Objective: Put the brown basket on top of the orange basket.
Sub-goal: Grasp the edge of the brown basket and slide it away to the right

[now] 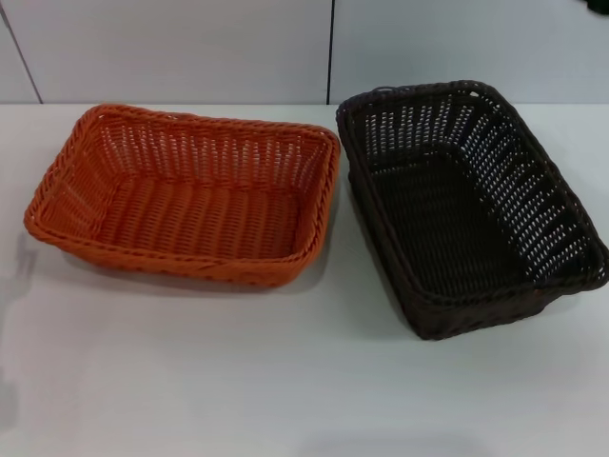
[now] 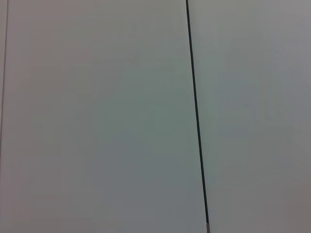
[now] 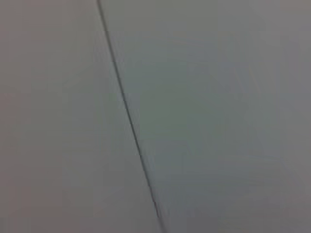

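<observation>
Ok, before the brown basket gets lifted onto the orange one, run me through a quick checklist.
1. Brown basket upright on the table: ok.
2. Brown basket holds nothing: ok.
3. Orange basket upright, holds nothing, ready to receive: ok.
4. Baskets side by side, their rims meeting at the back corner: ok.
5. Either gripper in position near the brown basket: not ok, only a dark bit of one shows in the head view.
6. Gripper fingers open: cannot tell, the wrist views show only pale panels.

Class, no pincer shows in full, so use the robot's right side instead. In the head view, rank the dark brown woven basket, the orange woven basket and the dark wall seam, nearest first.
1. Dark brown woven basket, on the right.
2. Dark wall seam, centre, behind the baskets.
3. Orange woven basket, on the left.
</observation>
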You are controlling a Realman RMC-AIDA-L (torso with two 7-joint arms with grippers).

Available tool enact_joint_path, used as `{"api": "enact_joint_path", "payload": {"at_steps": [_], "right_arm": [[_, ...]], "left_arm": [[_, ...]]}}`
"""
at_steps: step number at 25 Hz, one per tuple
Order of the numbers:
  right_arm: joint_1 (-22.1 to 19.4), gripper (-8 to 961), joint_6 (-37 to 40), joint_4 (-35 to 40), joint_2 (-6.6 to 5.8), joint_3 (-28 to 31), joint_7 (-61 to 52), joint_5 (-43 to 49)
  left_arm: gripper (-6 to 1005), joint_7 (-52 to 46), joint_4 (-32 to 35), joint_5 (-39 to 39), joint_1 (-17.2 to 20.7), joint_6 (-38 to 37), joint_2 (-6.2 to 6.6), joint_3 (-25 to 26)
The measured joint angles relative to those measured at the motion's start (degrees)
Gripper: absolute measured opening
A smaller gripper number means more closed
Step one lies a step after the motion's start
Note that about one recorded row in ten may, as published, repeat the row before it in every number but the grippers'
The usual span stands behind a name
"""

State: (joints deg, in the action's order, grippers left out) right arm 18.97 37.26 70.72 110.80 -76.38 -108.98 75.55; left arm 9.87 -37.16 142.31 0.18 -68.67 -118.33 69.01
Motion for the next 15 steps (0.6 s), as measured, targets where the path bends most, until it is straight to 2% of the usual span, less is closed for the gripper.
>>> {"api": "enact_joint_path", "payload": {"at_steps": [1,2,3,4,5,6,9,10,11,12,13,14,15], "right_arm": [[3.3,802,5.6,0.3,-0.69,3.2,-11.8,9.8],[3.3,802,5.6,0.3,-0.69,3.2,-11.8,9.8],[5.1,802,9.8,0.8,-0.93,5.1,-17.2,16.0],[7.9,802,16.6,2.1,-1.19,7.8,-25.5,26.0],[7.9,802,16.6,2.1,-1.19,7.8,-25.5,26.0],[10.8,802,24.0,3.0,-1.28,10.6,-30.7,34.3],[15.2,802,36.1,3.3,-1.44,14.4,-32.5,40.7],[15.2,802,36.1,3.3,-1.44,14.4,-32.5,40.7],[18.1,802,44.5,3.3,-2.22,16.5,-32.7,43.2],[18.1,802,44.5,3.3,-2.22,16.5,-32.7,43.2],[19.4,802,48.3,3.3,-2.71,17.3,-32.8,44.3],[22.3,802,56.8,2.9,-4.05,18.9,-33.1,46.2],[23.1,802,59.7,2.8,-4.48,19.4,-33.0,46.9]], "left_arm": [[767,0.0,0.4,0.0,-0.1,0.0,-0.01,0.0],[767,0.0,0.4,0.0,-0.1,0.0,-0.01,0.0],[767,-0.2,0.8,-0.1,-0.3,0.0,-0.02,0.0],[767,-0.7,1.5,-0.1,-0.6,0.0,-0.02,0.1],[767,-0.7,1.5,-0.1,-0.6,0.0,-0.02,0.1],[767,-1.3,2.0,-0.1,-0.9,0.1,-0.03,0.1],[767,-2.8,3.7,-0.1,-2.1,0.1,-0.05,0.1],[767,-2.8,3.7,-0.1,-2.1,0.1,-0.05,0.1],[767,-3.0,4.4,-0.1,-2.6,0.1,-0.06,0.1],[767,-3.0,4.4,-0.1,-2.6,0.1,-0.06,0.1],[767,-3.0,4.6,-0.1,-2.7,0.1,-0.06,0.2],[767,-3.0,5.1,-0.1,-3.0,0.1,-0.09,0.6],[767,-3.0,5.2,-0.1,-3.1,0.1,-0.11,0.7]]}}
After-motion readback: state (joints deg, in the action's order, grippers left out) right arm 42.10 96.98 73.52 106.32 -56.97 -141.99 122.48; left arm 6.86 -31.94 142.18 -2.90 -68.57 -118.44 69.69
